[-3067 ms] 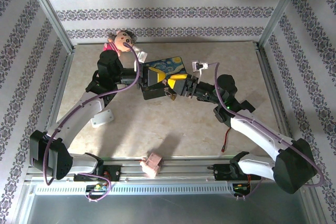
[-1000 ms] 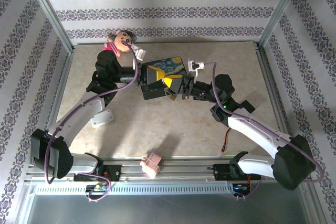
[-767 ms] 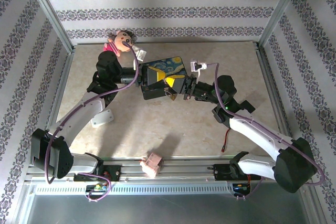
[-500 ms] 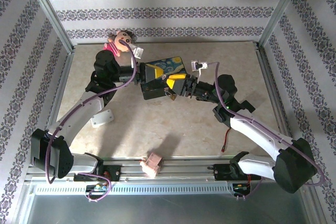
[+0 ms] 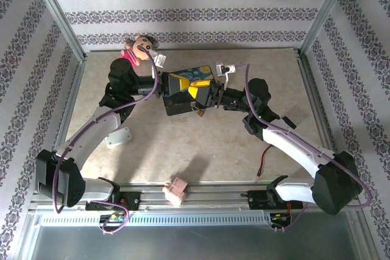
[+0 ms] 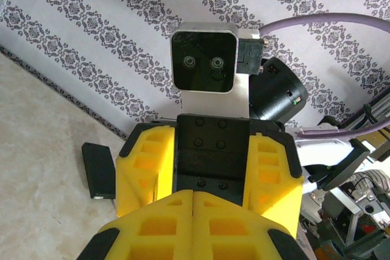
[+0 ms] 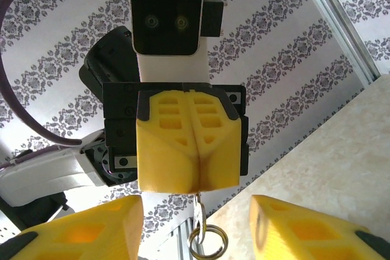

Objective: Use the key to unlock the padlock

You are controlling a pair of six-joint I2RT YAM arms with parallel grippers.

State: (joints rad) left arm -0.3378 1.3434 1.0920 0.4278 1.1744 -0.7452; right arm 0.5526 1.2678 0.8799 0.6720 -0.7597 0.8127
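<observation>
Yellow fingers of the left gripper (image 7: 194, 178) are pressed tight together, seam to seam. In the right wrist view a thin silvery strip, seemingly the key (image 7: 198, 210), comes out from between them. A metal split ring (image 7: 206, 240) hangs from its lower end.

The right gripper (image 5: 204, 94) faces the left one tip to tip. Its own two yellow fingers (image 7: 82, 232) stand well apart, with nothing pinched between them; the ring hangs in the gap. The left wrist view shows the same spread, with the black body of the right gripper bare between its fingers.

From above, both arms reach in toward the middle of the far half of the beige marbled counter (image 5: 244, 150) and meet there. The dark-blue painted box (image 5: 198, 75) lies beneath them, showing on their far and near sides, and the grippers cross over its middle.

A tiny brass-tinted thing, probably the padlock (image 5: 196, 109), shows just on the near side of the gripper tips. It is too small to tell whether it hangs or lies on the counter.

A doll (image 5: 140, 47) sits at the far left by the wall. A small white piece (image 5: 119, 137) lies near the left arm, and a pink block (image 5: 178, 191) rests on the near rail.
</observation>
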